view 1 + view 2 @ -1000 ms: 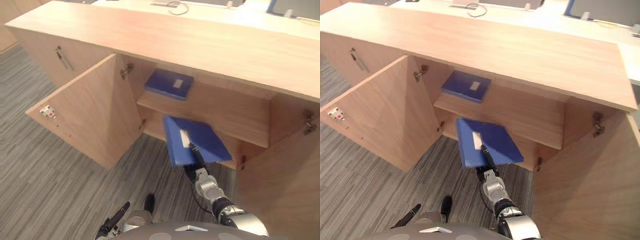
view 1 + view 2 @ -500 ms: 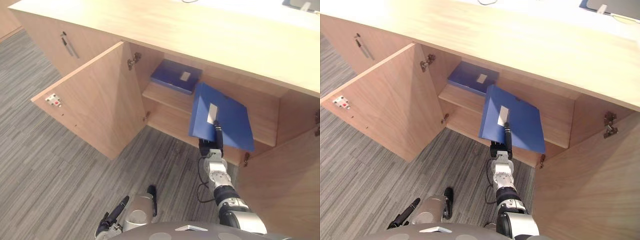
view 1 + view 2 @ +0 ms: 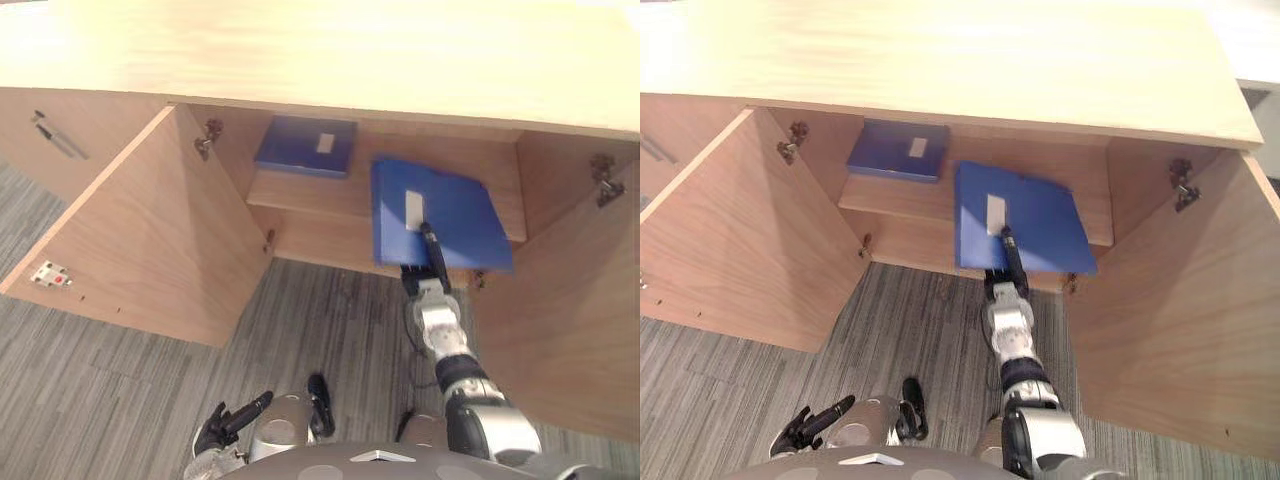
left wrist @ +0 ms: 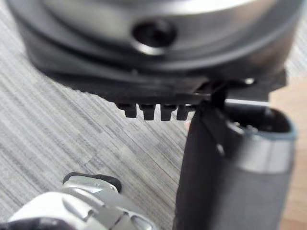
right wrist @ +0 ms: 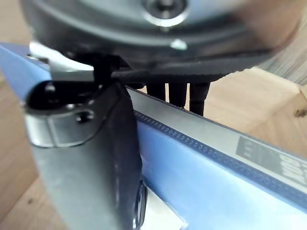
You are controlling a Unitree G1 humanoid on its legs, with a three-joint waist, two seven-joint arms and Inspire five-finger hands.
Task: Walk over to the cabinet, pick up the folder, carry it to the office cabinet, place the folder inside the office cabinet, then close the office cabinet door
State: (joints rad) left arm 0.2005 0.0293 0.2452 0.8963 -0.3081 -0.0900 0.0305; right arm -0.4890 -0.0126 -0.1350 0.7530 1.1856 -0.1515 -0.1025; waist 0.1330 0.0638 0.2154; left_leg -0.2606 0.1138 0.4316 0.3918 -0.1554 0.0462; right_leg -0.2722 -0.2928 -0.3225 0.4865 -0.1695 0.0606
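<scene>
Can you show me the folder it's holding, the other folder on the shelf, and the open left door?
held folder (image 3: pixel 458 208), left eye view, on its blue cover.
shelf folder (image 3: pixel 293 148), left eye view, on its blue cover.
left door (image 3: pixel 150 240), left eye view, on its inner face.

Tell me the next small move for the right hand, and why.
Probably ease the folder forward onto the shelf: the right hand pinches its near edge, and its far edge seems to reach inside the open cabinet, right of the second folder.
</scene>
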